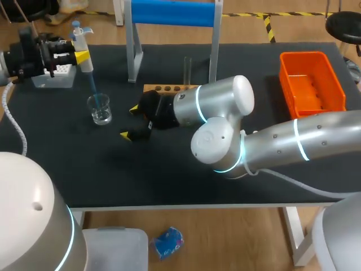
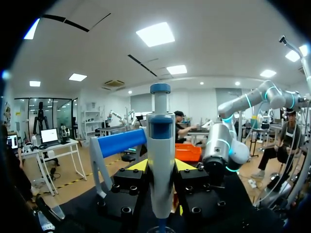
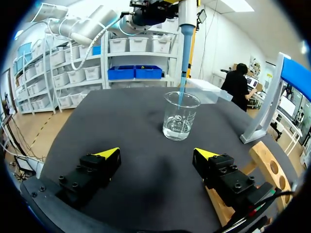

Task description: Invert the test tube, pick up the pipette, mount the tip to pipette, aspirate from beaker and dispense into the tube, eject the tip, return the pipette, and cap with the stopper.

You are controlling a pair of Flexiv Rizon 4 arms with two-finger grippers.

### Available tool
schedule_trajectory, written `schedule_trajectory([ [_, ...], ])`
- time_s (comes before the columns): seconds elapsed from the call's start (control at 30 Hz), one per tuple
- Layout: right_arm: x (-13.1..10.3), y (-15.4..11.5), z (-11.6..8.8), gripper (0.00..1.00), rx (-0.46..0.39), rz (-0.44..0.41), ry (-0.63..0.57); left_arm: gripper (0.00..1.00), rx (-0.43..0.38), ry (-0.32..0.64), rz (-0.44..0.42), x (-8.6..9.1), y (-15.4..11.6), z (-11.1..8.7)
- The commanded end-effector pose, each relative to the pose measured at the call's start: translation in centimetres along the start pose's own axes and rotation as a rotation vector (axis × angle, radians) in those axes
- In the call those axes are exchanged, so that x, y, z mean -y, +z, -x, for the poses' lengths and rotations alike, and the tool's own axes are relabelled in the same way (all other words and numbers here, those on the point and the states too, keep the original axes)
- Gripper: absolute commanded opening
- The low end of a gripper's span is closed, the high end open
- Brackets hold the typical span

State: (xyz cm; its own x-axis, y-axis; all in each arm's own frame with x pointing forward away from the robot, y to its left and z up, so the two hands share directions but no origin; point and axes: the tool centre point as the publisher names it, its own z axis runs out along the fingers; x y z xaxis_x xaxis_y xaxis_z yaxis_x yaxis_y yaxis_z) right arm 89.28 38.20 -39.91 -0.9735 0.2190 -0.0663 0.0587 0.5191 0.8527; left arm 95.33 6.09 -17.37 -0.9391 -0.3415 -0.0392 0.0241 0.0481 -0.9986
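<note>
The table (image 1: 84, 169) has a dark, flat top.

The left gripper (image 1: 79, 56) is squeezed tight on the pipette (image 1: 84, 59). One yellow finger is on each side of it. In the left wrist view, the pipette (image 2: 161, 165) stands straight up between the fingers of the left gripper (image 2: 161, 167). Its blue tip (image 1: 92, 84) hangs down under the gripper. The end of the tip is inside the mouth of the beaker (image 1: 100, 109). I cannot tell if it touches the water. A white tip box (image 1: 53, 76) sits on the table just beside the left gripper.

The right gripper (image 1: 131, 122) is low over the table. Its fingers are spread wide and hold nothing. In the right wrist view, only bare table shows between the fingers of the right gripper (image 3: 157, 155). The beaker (image 3: 181, 116) is near, right ahead of it, with a little clear water at the bottom. The blue tip (image 3: 184, 58) comes down into it from above.

The wooden rack (image 3: 265, 165) is just beside one finger of the right gripper. The test tube (image 1: 187, 70) stands upright at the rack (image 1: 169, 88), behind the right gripper. A frame with a blue top (image 1: 172, 14) stands at the back of the table, past the rack. An orange bin (image 1: 311, 82) sits well apart from both grippers, on the right arm's side.
</note>
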Motion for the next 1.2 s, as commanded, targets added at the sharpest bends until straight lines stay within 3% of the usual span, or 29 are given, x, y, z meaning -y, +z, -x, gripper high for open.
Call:
schedule_trajectory([
  [0.03,-0.1,0.7,-0.1,1.0,0.006,-0.003,0.001,0.0,-0.001,0.002,-0.005,-0.3,0.1,-0.1],
  [1.2,-0.1,0.7,-0.1,1.0,0.006,-0.003,0.001,0.0,0.033,-0.005,0.002,-3.3,0.5,0.0],
])
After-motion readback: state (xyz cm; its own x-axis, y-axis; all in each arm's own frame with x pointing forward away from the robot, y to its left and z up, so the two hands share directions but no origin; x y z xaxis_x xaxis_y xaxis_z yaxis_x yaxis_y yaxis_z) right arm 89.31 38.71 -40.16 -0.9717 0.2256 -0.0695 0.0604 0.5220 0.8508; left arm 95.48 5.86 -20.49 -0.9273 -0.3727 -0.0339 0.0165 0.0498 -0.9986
